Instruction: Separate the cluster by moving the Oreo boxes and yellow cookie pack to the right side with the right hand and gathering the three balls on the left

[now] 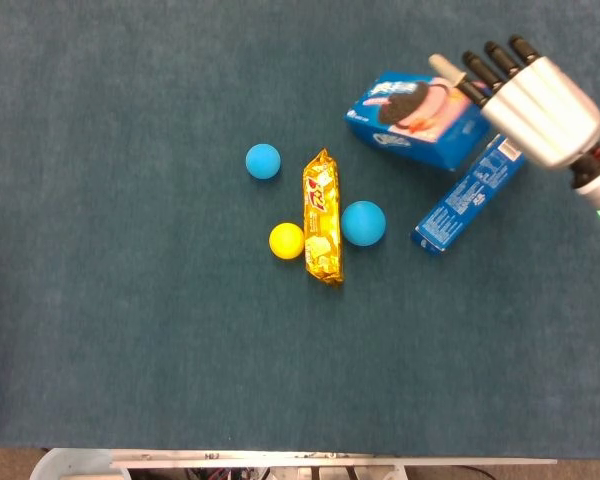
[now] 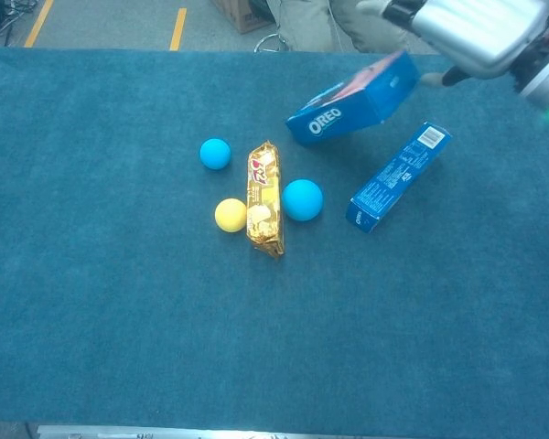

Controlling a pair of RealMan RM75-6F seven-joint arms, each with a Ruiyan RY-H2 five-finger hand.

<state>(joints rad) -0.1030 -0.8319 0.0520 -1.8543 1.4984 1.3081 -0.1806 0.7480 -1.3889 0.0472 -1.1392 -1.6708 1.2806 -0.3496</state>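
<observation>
right hand point(image 2: 471, 27) just released tilted oreo box point(image 2: 352, 99), second oreo box point(image 2: 398, 176), yellow cookie pack point(image 2: 264, 198)

Workshop: yellow floor tape point(image 2: 178, 27)

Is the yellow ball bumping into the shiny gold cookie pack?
Touching. In the head view the yellow ball presses against the left edge of the cookie pack; no carpet shows between.
</observation>
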